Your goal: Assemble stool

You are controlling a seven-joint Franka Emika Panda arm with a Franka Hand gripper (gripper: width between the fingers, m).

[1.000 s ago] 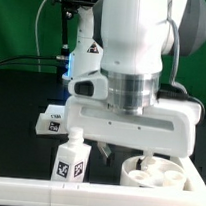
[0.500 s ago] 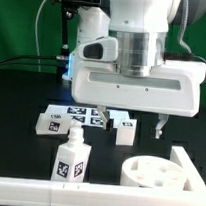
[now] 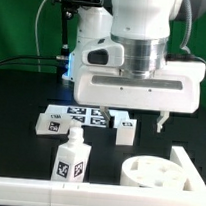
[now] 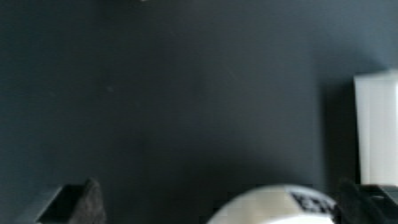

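Observation:
My gripper (image 3: 135, 122) is open, jaws wide apart, and holds nothing. A white stool leg (image 3: 124, 131) with a square tag lies on the black table further back than the fingers. In the wrist view the gripper (image 4: 224, 205) shows the seat disc's rounded edge (image 4: 285, 205) between the fingertips, nearer one finger and touching neither. The round seat disc (image 3: 158, 174) with sockets lies at the front on the exterior view's right. Another tagged leg (image 3: 70, 157) stands upright at the front left. A third tagged white piece (image 3: 51, 125) lies further back on the left.
The marker board (image 3: 82, 114) lies flat behind the legs. A long white corner rail (image 3: 84, 197) runs along the front edge and turns back at the exterior view's right (image 3: 189, 163). A white edge (image 4: 377, 110) shows in the wrist view.
A second ago the gripper hung low over the seat disc at the front. It has risen and moved back to just behind the disc, short of the lying leg. In the last half second it barely moved.

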